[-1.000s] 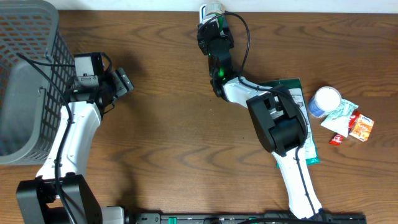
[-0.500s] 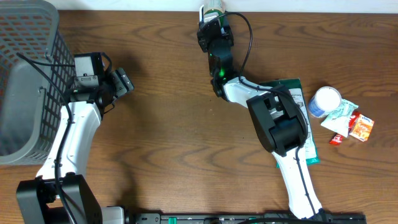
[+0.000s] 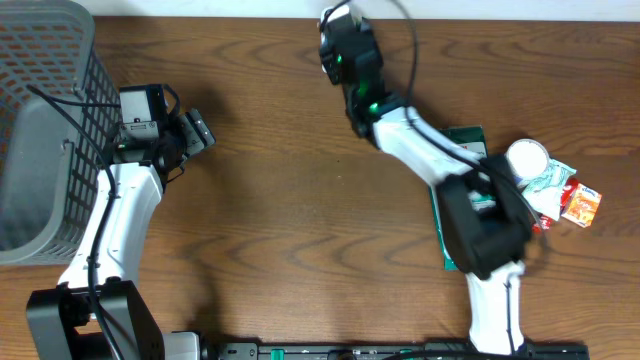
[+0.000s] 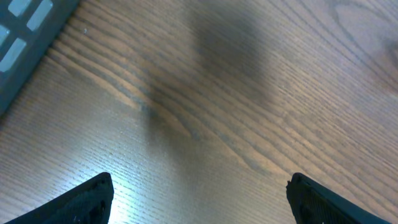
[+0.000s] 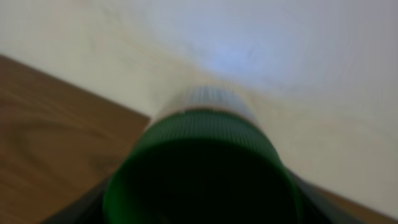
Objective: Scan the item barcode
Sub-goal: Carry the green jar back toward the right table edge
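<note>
We start with the right gripper [image 5: 199, 200]. In its wrist view its dark fingers [image 5: 74, 208] show only at the lower corners, and a green container [image 5: 199, 162] fills the space between them. The jaws stand partly apart and appear closed on its sides. The view is badly blurred. We make out a round green body with a paler ribbed band at its far end, and no barcode can be read. Behind it lie a strip of brown table [image 5: 43, 124] and a pale wall [image 5: 280, 62].

From overhead, the right gripper [image 3: 337, 18] sits at the far edge of the table [image 3: 280, 230], near the middle, with its arm stretched out long from the near right. The gripper's black body hides nearly all of the container, which hangs above the wood.

The left gripper [image 4: 202, 202] stands wide open and holds nothing, with bare wood grain between its fingertips [image 4: 93, 196]. Overhead it [image 3: 195, 130] sits just right of a grey basket [image 3: 40, 120].

A flat green packet [image 3: 440, 215] lies partly under the right arm. Near it, at the right edge, are a white round tub [image 3: 527, 157], a crumpled white-and-green wrapper [image 3: 552, 182] and a small orange box [image 3: 582, 203], close together.
</note>
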Controlling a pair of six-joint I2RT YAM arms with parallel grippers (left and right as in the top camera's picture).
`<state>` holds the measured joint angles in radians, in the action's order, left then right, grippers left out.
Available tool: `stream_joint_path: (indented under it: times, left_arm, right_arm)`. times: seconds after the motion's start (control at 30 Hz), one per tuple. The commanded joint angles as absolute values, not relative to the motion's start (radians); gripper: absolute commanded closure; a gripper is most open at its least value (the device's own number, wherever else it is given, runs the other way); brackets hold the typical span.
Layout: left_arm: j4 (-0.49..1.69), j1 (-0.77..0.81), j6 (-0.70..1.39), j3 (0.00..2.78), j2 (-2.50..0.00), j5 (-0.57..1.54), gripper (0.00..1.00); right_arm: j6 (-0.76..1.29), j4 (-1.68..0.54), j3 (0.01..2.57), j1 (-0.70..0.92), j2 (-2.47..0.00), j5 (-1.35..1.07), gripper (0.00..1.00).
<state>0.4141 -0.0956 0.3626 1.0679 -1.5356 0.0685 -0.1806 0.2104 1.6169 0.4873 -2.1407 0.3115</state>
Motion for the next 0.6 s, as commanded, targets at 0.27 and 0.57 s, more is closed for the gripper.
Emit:
stream_joint_path:
  times: [0.27, 0.57]
  left_arm:
    - [0.413, -0.098, 0.357, 1.079, -1.534, 0.055, 0.11]
    - [0.413, -0.098, 0.357, 1.079, -1.534, 0.055, 0.11]
  right_arm:
    - [0.159, -0.389, 1.643, 0.475, -1.726, 0.174, 0.99]
    - [0.238, -1.000, 1.643, 0.419, -1.640, -0.013, 0.99]
